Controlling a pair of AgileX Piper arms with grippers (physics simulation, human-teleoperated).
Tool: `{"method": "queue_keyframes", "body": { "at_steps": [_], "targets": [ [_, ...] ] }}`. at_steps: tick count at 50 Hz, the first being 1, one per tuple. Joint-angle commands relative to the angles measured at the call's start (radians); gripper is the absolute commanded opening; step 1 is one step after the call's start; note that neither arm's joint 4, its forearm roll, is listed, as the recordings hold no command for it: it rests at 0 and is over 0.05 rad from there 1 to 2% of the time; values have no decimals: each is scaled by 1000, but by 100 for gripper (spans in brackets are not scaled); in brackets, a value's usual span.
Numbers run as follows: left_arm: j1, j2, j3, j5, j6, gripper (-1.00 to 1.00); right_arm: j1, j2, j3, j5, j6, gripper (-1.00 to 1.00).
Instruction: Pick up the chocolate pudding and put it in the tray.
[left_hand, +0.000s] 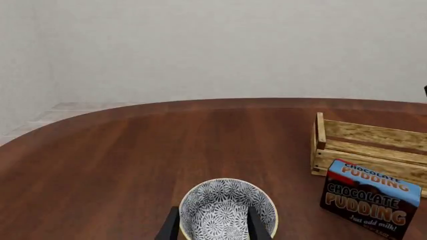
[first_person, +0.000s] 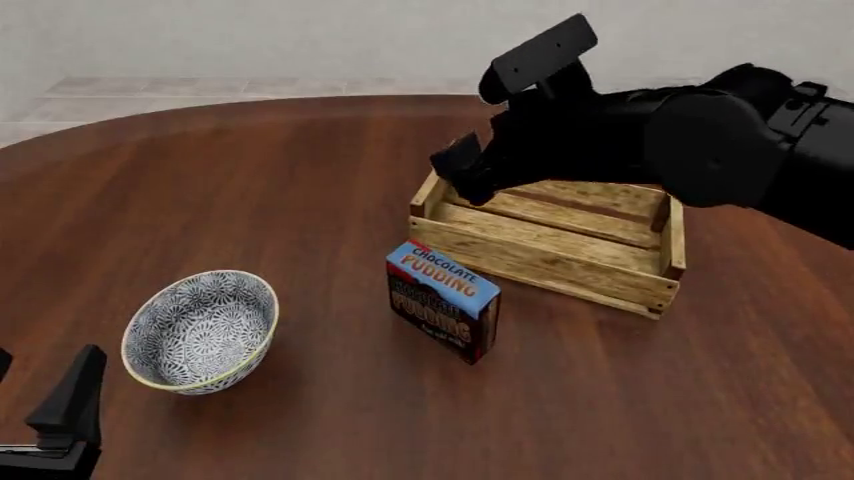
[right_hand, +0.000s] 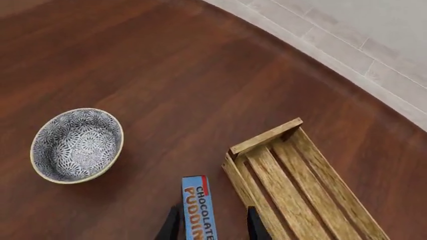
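The chocolate pudding (first_person: 443, 313) stands upright on the brown table, just in front of the near left corner of the tray (first_person: 554, 240), a light-wood slatted crate. My right gripper (first_person: 461, 172) is open and empty, hovering well above the pudding and the tray's left end. In the right wrist view the pudding's blue top (right_hand: 199, 207) shows between the two fingers (right_hand: 172, 225), with the tray (right_hand: 300, 185) beside it. My left gripper (first_person: 67, 410) is open and empty at the near left edge. The left wrist view shows the pudding (left_hand: 370, 202) and the tray (left_hand: 373, 147).
A round blue-grey patterned bowl (first_person: 200, 330) sits on the table at the near left, just ahead of my left gripper (left_hand: 213, 227); it shows between that gripper's fingers (left_hand: 227, 210). The table's curved far edge (first_person: 267, 98) meets a pale tiled floor.
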Motion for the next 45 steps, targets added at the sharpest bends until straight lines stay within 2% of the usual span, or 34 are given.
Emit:
{"method": "queue_keyframes", "body": {
  "at_steps": [1, 19, 33, 37, 38, 45],
  "targets": [
    [0, 0, 0, 0, 0, 100, 26, 27, 2, 12, -3, 100],
    [0, 0, 0, 0, 0, 100, 31, 45, 26, 22, -16, 100],
    [0, 0, 0, 0, 0, 100, 17, 69, 17, 63, -96, 100],
    [0, 0, 0, 0, 0, 100, 35, 75, 13, 75, -108, 100],
    [0, 0, 0, 0, 0, 100, 37, 77, 18, 74, -128, 100],
    [0, 0, 0, 0, 0, 100, 45, 96, 12, 78, -126, 100]
  ]
}}
